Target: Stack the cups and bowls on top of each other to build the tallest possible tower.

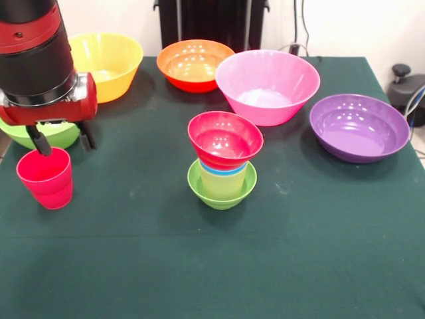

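Nearest me the bench [199, 266] is bare dark green cloth, plenty of room across the whole near strip.

Next back, the tower [223, 169]: small lime-green bowl [222, 194] as base, a pale yellow cup [224, 182] sitting in it, a thin blue cup [222, 171] rim showing above that, and the small red bowl [225, 139] on top, tipped twd me so I see into it. Cup bodies mostly hidden inside each other; can't judge how deep they nest. The tower sits well apart from the fingers, on the side away from the bench edge they work near.

Red cup [46, 178] stands upright directly below the fingers [61, 140], close to that bench edge. Two dark fingers [38, 141] hang spread to abt the cup's width, nothing betw them; one tip is at the cup's rim, touching or just above I can't tell.

Behind the fingers, a green bowl [40, 135] mostly hidden by the arm's red and black wrist [40, 60], also cut off at the frame edge. Farther back a yellow bowl [109, 63], partly covered by the arm. Then orange bowl [195, 64], pink bowl [267, 85] just beside it, purple bowl [359, 126] farthest from the fingers, near the opposite bench edge. Open cloth betw fingers and tower.
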